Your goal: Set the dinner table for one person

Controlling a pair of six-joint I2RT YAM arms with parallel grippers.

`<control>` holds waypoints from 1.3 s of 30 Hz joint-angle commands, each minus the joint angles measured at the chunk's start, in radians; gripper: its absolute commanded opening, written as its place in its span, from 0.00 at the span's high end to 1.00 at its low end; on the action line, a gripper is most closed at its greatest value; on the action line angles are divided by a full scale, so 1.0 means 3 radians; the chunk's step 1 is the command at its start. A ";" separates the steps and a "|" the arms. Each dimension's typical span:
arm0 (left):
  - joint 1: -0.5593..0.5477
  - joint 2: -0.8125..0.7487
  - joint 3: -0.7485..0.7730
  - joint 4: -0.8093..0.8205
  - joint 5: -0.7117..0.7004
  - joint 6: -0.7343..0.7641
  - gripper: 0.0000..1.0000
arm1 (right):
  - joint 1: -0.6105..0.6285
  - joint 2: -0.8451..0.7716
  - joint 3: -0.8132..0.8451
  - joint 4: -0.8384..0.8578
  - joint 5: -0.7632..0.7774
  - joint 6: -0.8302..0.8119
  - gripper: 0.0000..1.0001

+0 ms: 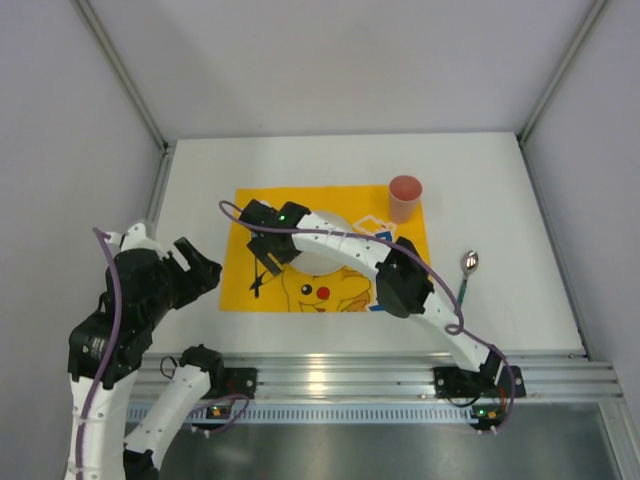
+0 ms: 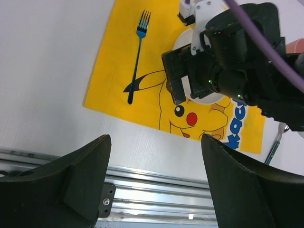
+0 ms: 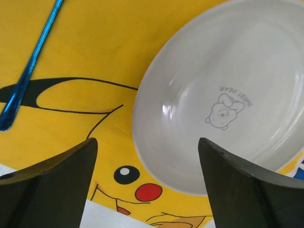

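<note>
On the white dinner table (image 1: 500, 190) lies a yellow Pikachu mat (image 1: 250, 205). A white plate (image 3: 228, 95) sits in the mat's middle and a blue fork (image 2: 137, 57) lies flat along its left side. My right gripper (image 3: 147, 185) hovers open over the mat between fork and plate, nothing between its fingers. In the top view it (image 1: 265, 262) hides the upper part of the fork. My left gripper (image 2: 156, 180) stands open and empty above the table's near left part, off the mat. A pink cup (image 1: 405, 196) stands upright at the mat's far right corner.
A spoon (image 1: 468, 264) lies on the bare table right of the mat. The ribbed aluminium rail (image 1: 330, 375) runs along the near edge. The right arm (image 1: 400, 280) stretches diagonally over the plate. Grey walls close in the left, right and far sides.
</note>
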 commanded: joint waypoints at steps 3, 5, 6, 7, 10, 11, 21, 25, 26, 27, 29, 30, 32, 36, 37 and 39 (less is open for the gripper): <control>-0.0015 0.0025 0.0025 0.0008 0.0047 0.0105 0.18 | -0.0083 -0.0816 0.0394 0.0106 0.0335 -0.0037 0.09; -0.0015 0.0061 -0.0051 0.0085 0.0144 0.0151 0.15 | -0.0124 -0.1327 0.0231 0.0279 0.0906 -0.0180 0.03; -0.0015 0.0076 -0.0077 0.0111 0.0175 0.0172 0.15 | -0.0139 -0.1526 -0.0104 0.0402 0.1176 -0.0236 0.02; -0.0015 0.0092 -0.0098 0.0177 0.0220 0.0182 0.15 | -0.0195 -0.1923 -0.0325 0.0530 0.1746 -0.0308 0.01; -0.0015 0.0163 -0.0185 0.0320 0.0302 0.0279 0.15 | -0.0536 -0.2645 -0.1185 0.0970 0.2309 -0.0534 0.00; -0.0015 0.0189 -0.0236 0.0361 0.0379 0.0294 0.15 | -0.0705 -0.2780 -0.1303 0.0920 0.2238 -0.0270 0.00; -0.0015 0.0445 -0.0461 0.0750 0.0727 0.0336 0.16 | -0.3263 -0.3696 -0.3694 0.0393 -0.0610 0.0954 0.00; -0.0015 0.0404 -0.0594 0.0791 0.0773 0.0249 0.16 | -0.3294 -0.3711 -0.4264 0.0525 -0.0733 0.1036 0.02; -0.0015 0.0378 -0.0640 0.0786 0.0763 0.0233 0.16 | -0.3294 -0.3717 -0.4346 0.0587 -0.0703 0.1097 0.02; -0.0015 0.0363 -0.0655 0.0791 0.0763 0.0218 0.16 | -0.3299 -0.3717 -0.4493 0.0623 -0.0682 0.1118 0.02; -0.0015 0.0286 -0.0711 0.0776 0.0753 0.0172 0.16 | -0.3365 -0.3681 -0.4668 0.0735 -0.0702 0.1133 0.05; -0.0015 0.0256 -0.0737 0.0765 0.0748 0.0157 0.16 | -0.3386 -0.3615 -0.4724 0.0781 -0.0723 0.1133 0.06; -0.0015 0.0174 -0.0793 0.0730 0.0748 0.0121 0.16 | -0.3447 -0.3553 -0.4888 0.0954 -0.0855 0.1077 0.09; -0.0015 0.0092 -0.0875 0.0678 0.0758 0.0085 0.16 | -0.3473 -0.3420 -0.5088 0.1195 -0.0922 0.1087 0.17; -0.0015 0.0092 -0.0880 0.0643 0.0758 0.0085 0.16 | -0.3488 -0.3410 -0.5113 0.1236 -0.0912 0.1082 0.19; -0.0015 0.0097 -0.0875 0.0627 0.0753 0.0105 0.16 | -0.3504 -0.3359 -0.5139 0.1328 -0.0897 0.1052 0.25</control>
